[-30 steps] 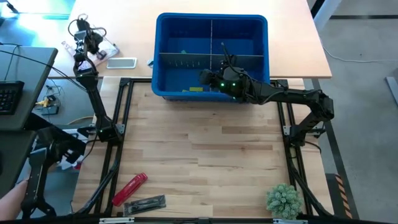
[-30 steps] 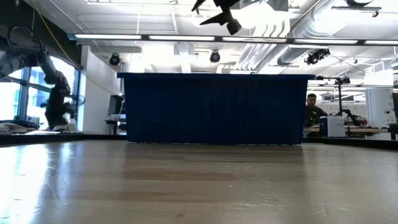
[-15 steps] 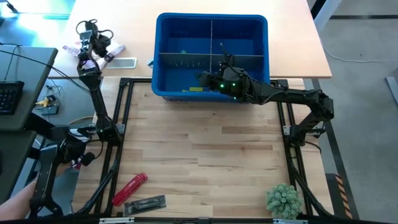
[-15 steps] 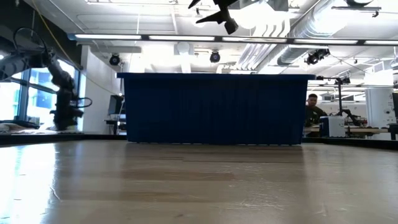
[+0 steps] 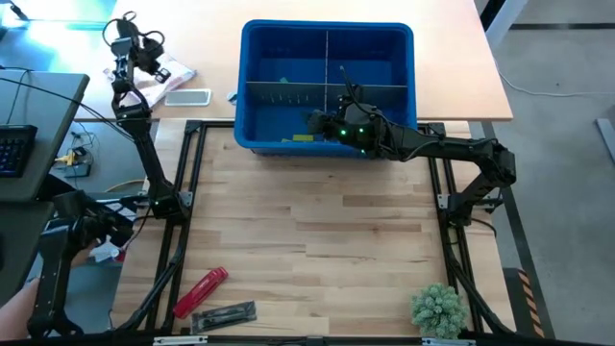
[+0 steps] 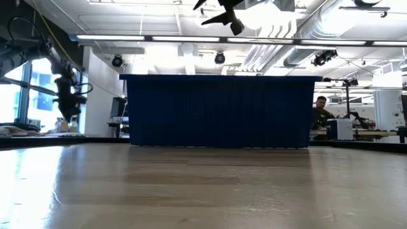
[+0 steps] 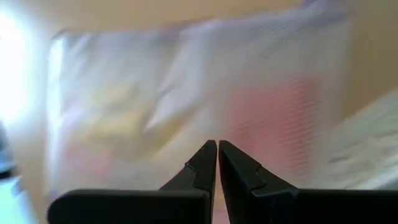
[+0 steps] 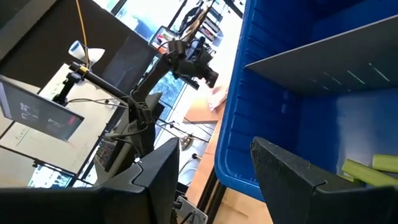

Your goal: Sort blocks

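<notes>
Only the left arm has shifted over the last second: its left gripper (image 5: pixel 128 27) has swung about over the clutter beyond the far-left corner of the work table, ending a little higher and farther right, while the right arm has stayed put over the bin. Its fingers (image 7: pixel 216 163) are pressed together on nothing, pointing at a pale plastic bag (image 7: pixel 205 93) that fills the left wrist view. The right gripper (image 5: pixel 327 120) hovers over the near side of the blue divided bin (image 5: pixel 404 43), fingers (image 8: pixel 292 177) spread with nothing visible between them.

Few blocks show. A lime yellow-green block (image 5: pixel 303 137) lies in the bin's near-left compartment, just beside the right gripper, and the right wrist view catches two such bars (image 8: pixel 367 168) on the bin floor; a small green piece (image 5: pixel 283 82) sits in the far-left compartment. None lie on the table.

My reading is that a drop into the bin is just done, or a pick from it is about to begin; next, the right gripper needs to either descend onto the lime block or withdraw.

A pale wooden butcher-block table (image 5: pixel 317 240) carries a red cylindrical tool (image 5: pixel 200 291), a dark flat object (image 5: pixel 224 313) and a small potted plant (image 5: pixel 439 308). Beyond it, an open workshop with ceiling lights, where a person (image 6: pixel 320 111) sits far off.
</notes>
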